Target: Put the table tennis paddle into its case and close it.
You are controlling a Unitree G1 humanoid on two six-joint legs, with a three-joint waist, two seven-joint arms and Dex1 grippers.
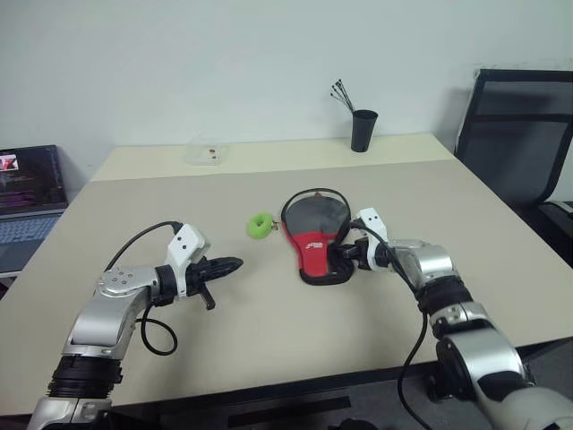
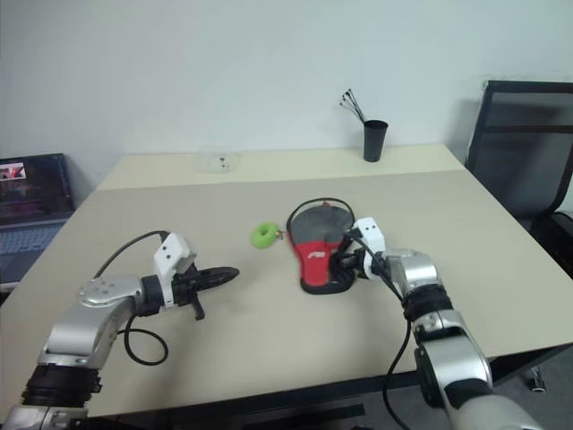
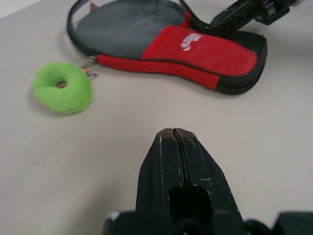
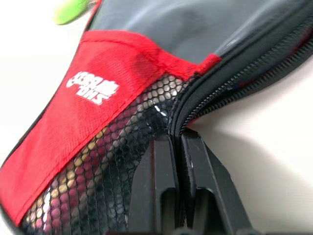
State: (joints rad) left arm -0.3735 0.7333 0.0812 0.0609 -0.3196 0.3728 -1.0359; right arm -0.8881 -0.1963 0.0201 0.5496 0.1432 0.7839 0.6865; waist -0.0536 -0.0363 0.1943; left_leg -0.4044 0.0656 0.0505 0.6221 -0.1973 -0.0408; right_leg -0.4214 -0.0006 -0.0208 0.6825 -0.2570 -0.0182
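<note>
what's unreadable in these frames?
- Paddle: covered by the case, so unconfirmed inside.
- Zipper pull: right gripper is shut at the case's edge; the fingers hide any pull.
- Clear box contents: too small, head views.

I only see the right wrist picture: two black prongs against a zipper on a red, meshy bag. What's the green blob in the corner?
Observer: A fuzzy lime-green ring, lying on the table by the round end of the case.
Operator: Where's the other arm?
Observer: The left gripper is well apart from the case, on its left, jaws shut and holding nothing.
Operator: Anything else around?
Observer: A black cup holding thin sticks, at the far edge.
</note>
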